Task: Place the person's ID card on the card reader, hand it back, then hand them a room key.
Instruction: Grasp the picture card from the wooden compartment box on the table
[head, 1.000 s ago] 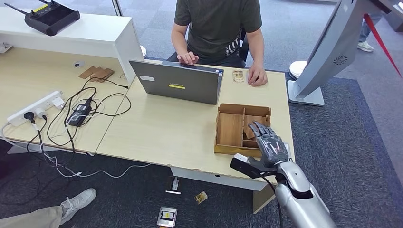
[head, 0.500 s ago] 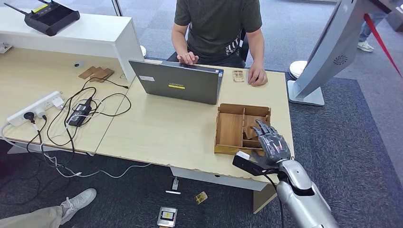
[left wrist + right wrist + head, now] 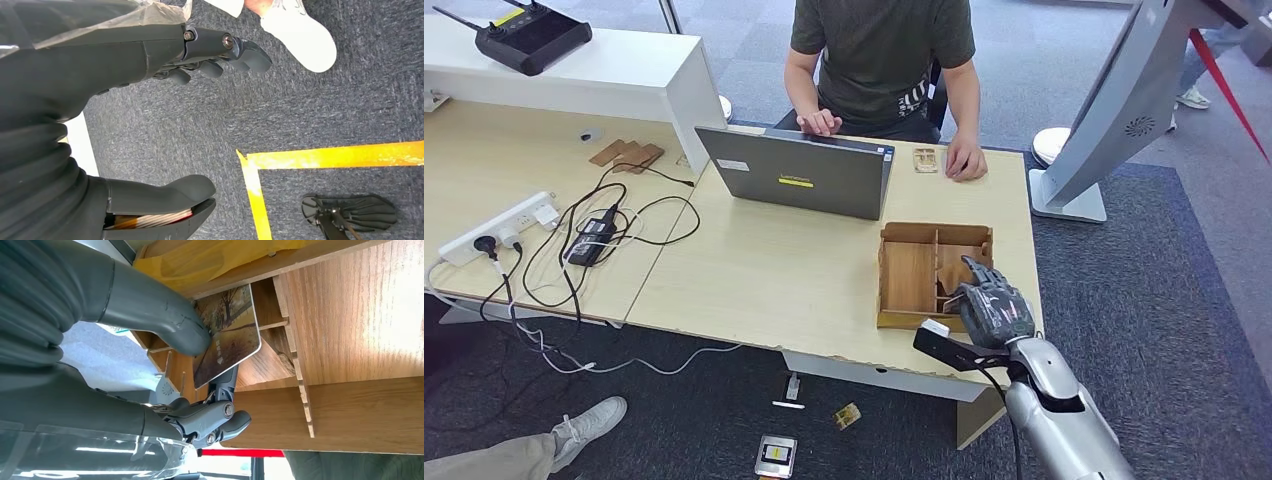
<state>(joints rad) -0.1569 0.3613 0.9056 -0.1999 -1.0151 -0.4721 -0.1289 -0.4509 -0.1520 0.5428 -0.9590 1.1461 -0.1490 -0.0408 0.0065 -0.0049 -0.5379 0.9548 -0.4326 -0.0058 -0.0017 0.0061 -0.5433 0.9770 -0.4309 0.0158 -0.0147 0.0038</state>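
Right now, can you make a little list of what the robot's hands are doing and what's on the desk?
Right hand: pinches a card between thumb and fingers, inside the wooden tray
Card: brown picture with trees, tilted up in a small compartment of the tray
Left hand: hangs over grey carpet, holds nothing
Person: sits across the desk, hands by a laptop
Another card: lies flat near the person's hand
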